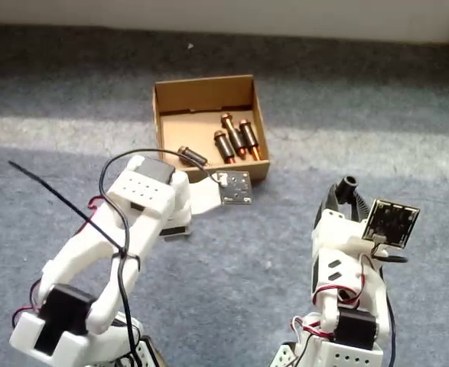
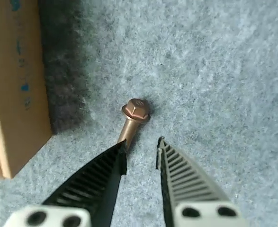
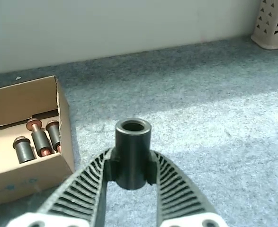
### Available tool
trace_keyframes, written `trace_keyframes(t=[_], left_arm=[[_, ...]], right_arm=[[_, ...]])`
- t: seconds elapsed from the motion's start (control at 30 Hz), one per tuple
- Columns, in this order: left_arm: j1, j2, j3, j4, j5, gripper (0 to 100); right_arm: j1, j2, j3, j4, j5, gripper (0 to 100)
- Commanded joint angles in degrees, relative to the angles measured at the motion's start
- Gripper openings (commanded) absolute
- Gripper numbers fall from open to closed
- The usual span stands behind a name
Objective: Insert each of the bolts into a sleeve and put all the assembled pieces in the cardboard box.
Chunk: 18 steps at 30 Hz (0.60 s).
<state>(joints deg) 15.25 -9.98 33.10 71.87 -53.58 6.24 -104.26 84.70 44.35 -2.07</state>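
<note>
Held black sleeve (image 3: 132, 142) upright, clamped in right tool (image 3: 130, 163), bore up for insertion. Poised left tool (image 2: 141, 143), apart, over copper flange bolt (image 2: 133, 118) beside cardboard box (image 2: 15, 94), for pickup.

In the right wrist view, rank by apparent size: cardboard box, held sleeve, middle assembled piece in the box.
1. cardboard box, even partly cut off.
2. sleeve, enlarged by nearness to the camera.
3. middle assembled piece, farther off; its true size against the sleeve is unsure.
</note>
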Motion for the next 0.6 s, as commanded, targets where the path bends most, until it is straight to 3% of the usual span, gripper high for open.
trace_keyframes(t=[0.0, 0.57], left_arm=[[-1.0, 5.6, -4.5, 0.0, -3.4, 14], [-1.5, 20.5, -12.2, 0.0, -6.1, 13]], right_arm=[[-1.2, -0.9, -0.3, -1.5, 0.8, 1.0], [-1.2, -0.9, -0.3, -1.5, 0.9, 1.0]])
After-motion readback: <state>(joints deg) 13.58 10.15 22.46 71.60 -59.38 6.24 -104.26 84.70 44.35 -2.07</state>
